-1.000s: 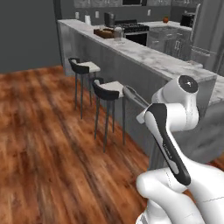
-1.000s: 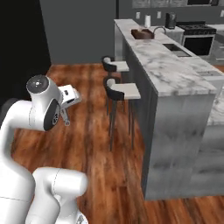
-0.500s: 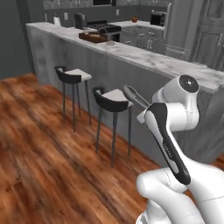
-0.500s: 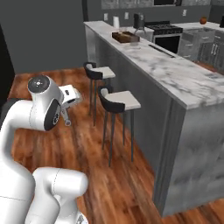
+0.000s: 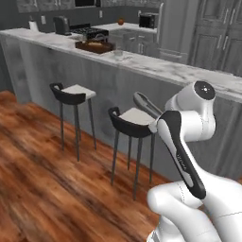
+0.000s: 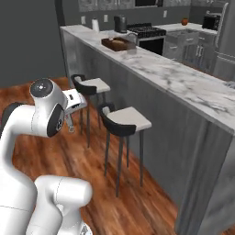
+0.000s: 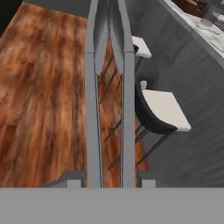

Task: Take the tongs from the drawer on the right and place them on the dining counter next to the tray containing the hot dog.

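Change: your cameras have rolled along since a second ago, so the long table [image 5: 156, 68] and the two stools look bigger and closer. The arm holds the same pose.
Tool: your tool [image 7: 109, 181] is pinching the tongs [image 7: 108, 87]. Its two tips press on the outer sides of the two arms.
Tongs: you see them up in the air, over the wood floor [image 5: 42, 184]. They stick out from the tool toward the nearer stool [image 5: 132, 120]. In the left base view the dark tongs [image 5: 147, 106] poke out beside the white arm.
Table: white stone top with grey lines, on a grey wood side. It is well apart from the tongs.
Tray: a brown tray [image 5: 94, 46] sits far along the table top.
Shapes: the tongs are two long thin grey metal strips. The stools have black curved backs, pale flat seats and thin dark legs.
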Controlling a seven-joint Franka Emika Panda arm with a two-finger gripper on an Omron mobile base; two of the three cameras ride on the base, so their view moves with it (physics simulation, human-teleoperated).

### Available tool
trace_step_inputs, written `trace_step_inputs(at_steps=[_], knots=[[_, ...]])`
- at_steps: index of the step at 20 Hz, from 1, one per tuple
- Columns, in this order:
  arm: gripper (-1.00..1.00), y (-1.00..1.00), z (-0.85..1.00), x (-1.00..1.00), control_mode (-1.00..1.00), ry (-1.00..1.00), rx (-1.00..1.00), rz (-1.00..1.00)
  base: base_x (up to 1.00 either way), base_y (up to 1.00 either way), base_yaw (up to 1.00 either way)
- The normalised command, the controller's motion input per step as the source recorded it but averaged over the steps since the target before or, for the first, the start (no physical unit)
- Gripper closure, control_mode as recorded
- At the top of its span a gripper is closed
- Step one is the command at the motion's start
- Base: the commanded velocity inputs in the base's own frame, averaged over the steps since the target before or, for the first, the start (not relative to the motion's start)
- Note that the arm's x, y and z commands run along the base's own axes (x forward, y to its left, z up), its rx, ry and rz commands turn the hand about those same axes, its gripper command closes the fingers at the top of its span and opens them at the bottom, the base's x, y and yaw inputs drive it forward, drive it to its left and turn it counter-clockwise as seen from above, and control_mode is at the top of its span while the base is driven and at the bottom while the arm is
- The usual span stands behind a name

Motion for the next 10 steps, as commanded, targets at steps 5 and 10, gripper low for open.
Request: trace_step_inputs(at_steps=[5,10], knots=[[1.0,0.0,0.0,0.0,1.0,0.0,0.0,0.0,0.84,1.0,-0.3],[1.0,0.0,0.0,0.0,1.0,0.0,0.0,0.0,0.77,1.0,-0.3]])
